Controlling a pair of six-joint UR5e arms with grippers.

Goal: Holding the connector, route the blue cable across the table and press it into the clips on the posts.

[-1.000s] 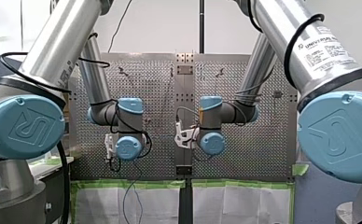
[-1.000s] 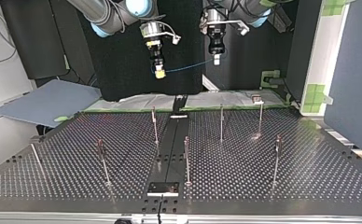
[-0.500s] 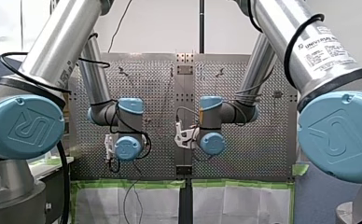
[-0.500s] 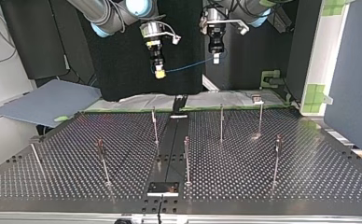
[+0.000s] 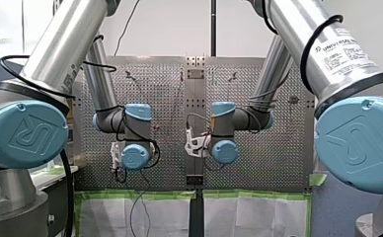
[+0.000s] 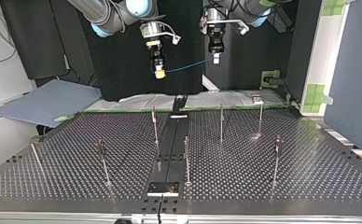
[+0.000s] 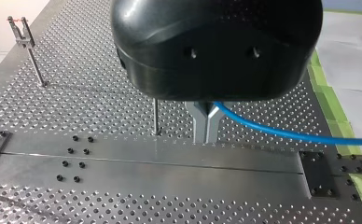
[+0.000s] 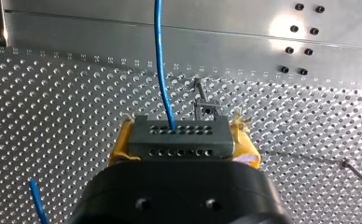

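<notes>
Aloft: left pincer [image 6: 216,59], right pincer [image 6: 159,73], one connector [image 8: 178,136], one cable [image 6: 188,68]; seven posts [image 6: 221,123].

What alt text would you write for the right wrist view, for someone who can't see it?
My right gripper, with yellow pads, clamps a grey connector that has two rows of holes. A blue cable runs from the connector straight ahead over the perforated metal table, passing beside a thin post topped with a clip.

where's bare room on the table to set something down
In the top view: the table between the near middle post and near right post is widest; also between the leftmost post and the near left post. Crowded around the centre rail, with the far left post close by.
</notes>
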